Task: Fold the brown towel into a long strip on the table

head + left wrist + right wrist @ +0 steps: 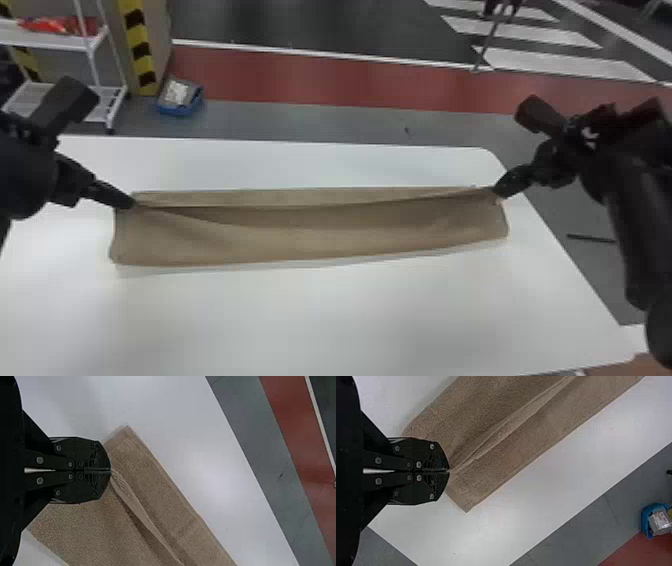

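The brown terry-cloth towel (pixel 300 237) is laid out as a long, narrow band across the white table (pixel 350 320), its length stretched from the robot's left to its right. One edge of it is held at two places, close to its two ends. At the left end it is pinched by the black two-finger left gripper (pixel 131 202), whose flat fingers are closed together on the cloth. At the right end it is gripped in the same way by the black two-finger right gripper (pixel 497 191), its fingers also pressed together on the fabric. Between the two, the held edge is seen as a slightly sagging ridge, and a narrow strip of towel is left showing beyond it. On the grey floor past the table's far edge, a small blue container (pixel 180 106) is placed beside a post marked with yellow and black stripes (pixel 137 45)
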You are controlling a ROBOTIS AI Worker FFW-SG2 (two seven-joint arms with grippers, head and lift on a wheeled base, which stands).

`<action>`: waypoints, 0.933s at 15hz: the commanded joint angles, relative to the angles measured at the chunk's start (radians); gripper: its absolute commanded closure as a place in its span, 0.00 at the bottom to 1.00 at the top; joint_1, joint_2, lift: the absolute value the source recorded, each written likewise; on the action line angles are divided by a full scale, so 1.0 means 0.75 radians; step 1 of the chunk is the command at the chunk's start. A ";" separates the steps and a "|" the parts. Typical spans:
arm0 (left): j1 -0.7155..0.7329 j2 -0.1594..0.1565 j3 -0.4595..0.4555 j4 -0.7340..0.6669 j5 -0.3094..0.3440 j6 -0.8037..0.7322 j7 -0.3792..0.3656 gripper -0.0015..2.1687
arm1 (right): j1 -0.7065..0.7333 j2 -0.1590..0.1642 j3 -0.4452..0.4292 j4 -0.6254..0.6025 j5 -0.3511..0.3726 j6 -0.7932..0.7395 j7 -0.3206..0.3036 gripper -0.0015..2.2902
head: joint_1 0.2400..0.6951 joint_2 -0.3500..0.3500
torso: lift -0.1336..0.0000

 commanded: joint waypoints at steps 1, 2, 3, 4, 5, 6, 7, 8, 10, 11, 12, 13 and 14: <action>-0.002 0.003 0.014 -0.020 0.010 0.001 -0.005 0.60 | -0.018 -0.025 -0.001 0.047 -0.008 -0.030 0.006 0.61 | 1.00 0.19 | 0.08; -0.004 0.001 0.016 -0.027 0.014 0.001 -0.005 0.60 | -0.027 -0.029 -0.005 0.053 -0.014 -0.038 0.006 0.61 | 1.00 0.19 | 0.08; -0.004 -0.001 0.016 -0.039 0.014 0.001 -0.003 0.60 | -0.031 -0.031 -0.009 0.057 -0.016 -0.038 0.006 0.61 | 1.00 0.18 | 0.08; -0.010 -0.005 0.014 -0.041 0.014 0.001 -0.001 0.60 | -0.033 -0.031 -0.009 0.059 -0.018 -0.038 0.006 0.61 | 1.00 0.18 | 0.08; -0.020 -0.007 0.008 -0.041 0.014 0.001 0.010 0.60 | -0.035 -0.031 -0.007 0.061 -0.016 -0.038 0.006 0.61 | 1.00 0.18 | 0.08; -0.037 -0.007 0.005 -0.037 0.014 -0.003 0.016 0.60 | -0.039 -0.029 -0.005 0.063 -0.016 -0.038 0.006 0.61 | 0.99 0.18 | 0.08; -0.047 -0.009 0.005 -0.029 0.016 -0.003 0.028 0.60 | -0.045 -0.029 -0.005 0.074 -0.016 -0.038 0.006 0.61 | 0.99 0.18 | 0.08; -0.059 -0.009 0.001 -0.018 0.018 -0.003 0.038 0.60 | -0.061 -0.029 -0.001 0.096 -0.010 -0.038 0.006 0.61 | 0.97 0.18 | 0.08; -0.078 -0.013 0.001 0.018 0.018 -0.020 0.067 0.60 | -0.080 -0.029 0.001 0.112 -0.006 -0.038 0.006 0.61 | 0.96 0.18 | 0.08; -0.088 -0.015 -0.001 0.039 0.020 -0.028 0.081 0.60 | -0.082 -0.029 0.003 0.115 -0.004 -0.038 0.006 0.61 | 0.95 0.18 | 0.08; -0.098 -0.015 -0.007 0.063 0.020 -0.032 0.087 0.60 | -0.086 -0.029 0.016 0.121 -0.004 -0.038 0.004 0.61 | 0.95 0.19 | 0.08; -0.100 -0.015 -0.009 0.080 0.020 -0.040 0.097 0.60 | -0.090 -0.029 0.022 0.127 -0.004 -0.038 -0.010 0.61 | 0.94 0.19 | 0.08; -0.106 -0.015 -0.011 0.098 0.020 -0.048 0.110 0.60 | -0.098 -0.029 0.024 0.137 -0.004 -0.038 -0.020 0.61 | 0.94 0.19 | 0.08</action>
